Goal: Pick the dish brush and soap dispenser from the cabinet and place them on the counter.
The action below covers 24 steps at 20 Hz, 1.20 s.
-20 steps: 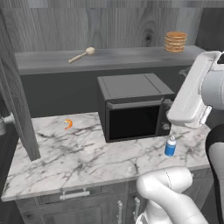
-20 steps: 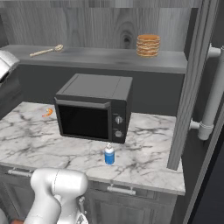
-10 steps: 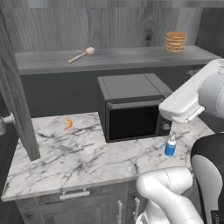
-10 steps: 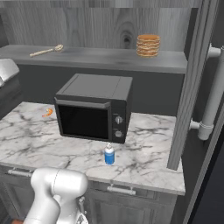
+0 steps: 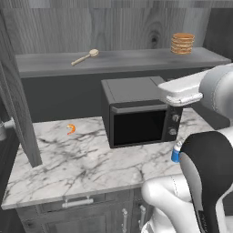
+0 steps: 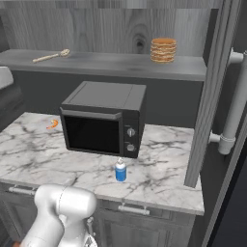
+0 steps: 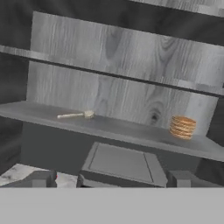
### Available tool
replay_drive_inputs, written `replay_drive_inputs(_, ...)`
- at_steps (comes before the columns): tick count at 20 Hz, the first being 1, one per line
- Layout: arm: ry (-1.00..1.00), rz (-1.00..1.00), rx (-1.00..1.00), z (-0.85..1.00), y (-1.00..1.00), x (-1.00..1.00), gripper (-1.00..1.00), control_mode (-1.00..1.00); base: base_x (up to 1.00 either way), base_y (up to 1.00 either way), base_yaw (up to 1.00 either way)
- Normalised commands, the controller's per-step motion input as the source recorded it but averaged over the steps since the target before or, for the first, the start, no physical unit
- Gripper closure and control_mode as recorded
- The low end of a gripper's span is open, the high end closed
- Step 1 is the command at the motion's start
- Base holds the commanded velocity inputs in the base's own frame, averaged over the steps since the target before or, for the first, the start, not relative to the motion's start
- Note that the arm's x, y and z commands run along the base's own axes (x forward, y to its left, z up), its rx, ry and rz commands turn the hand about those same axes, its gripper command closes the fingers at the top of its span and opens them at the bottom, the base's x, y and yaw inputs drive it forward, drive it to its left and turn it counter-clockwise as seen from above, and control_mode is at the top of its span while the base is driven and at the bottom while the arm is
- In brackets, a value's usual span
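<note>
The dish brush (image 5: 85, 56) (image 6: 50, 56) lies on the left part of the open cabinet's grey shelf (image 5: 132, 60). In the hand view the dish brush (image 7: 75, 115) rests on that shelf, far ahead and left of centre. The soap dispenser (image 6: 120, 170) stands upright on the marble counter (image 6: 29, 144) in front of the microwave. In the left base view my arm half hides the soap dispenser (image 5: 175, 154). My gripper (image 7: 111, 179) is open and empty, level with the microwave top and well short of the shelf; its fingertips (image 7: 40, 178) stand wide apart.
A black microwave (image 5: 136, 113) (image 6: 103, 118) sits mid-counter below the shelf. A stack of tan discs (image 5: 182, 43) (image 7: 182, 127) stands at the shelf's right. A small orange item (image 5: 71, 129) lies left of the microwave. Open cabinet doors (image 5: 18, 104) (image 6: 212, 96) flank the scene.
My hand has turned from steeply tilted to nearly level, across the microwave's upper right corner. The brush, the bottle and the other things have not moved.
</note>
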Motion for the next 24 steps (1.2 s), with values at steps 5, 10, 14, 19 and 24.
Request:
replay_drive_inputs(5, 0.08, -0.09, 0.17, 0.1, 0.0, 0.24, -1.0, -1.0, 0.0, 0.0, 0.0)
replay_drive_inputs(10, 0.13, -0.04, 0.16, 0.01, 0.0, 0.24, -1.0, -1.0, 0.0, 0.0, 0.0)
replay_drive_inputs(14, 0.09, -0.03, 0.15, -0.01, 0.0, 0.29, -1.0, -1.0, 0.0, 0.0, 0.0)
replay_drive_inputs(19, 0.04, -0.07, 0.1, 0.03, 0.06, 0.19, -1.0, -1.0, 0.0, 0.0, 0.0)
replay_drive_inputs(24, -0.01, -0.07, 0.03, 0.01, 0.19, 0.03, -1.0, -1.0, 0.0, 0.0, 0.0)
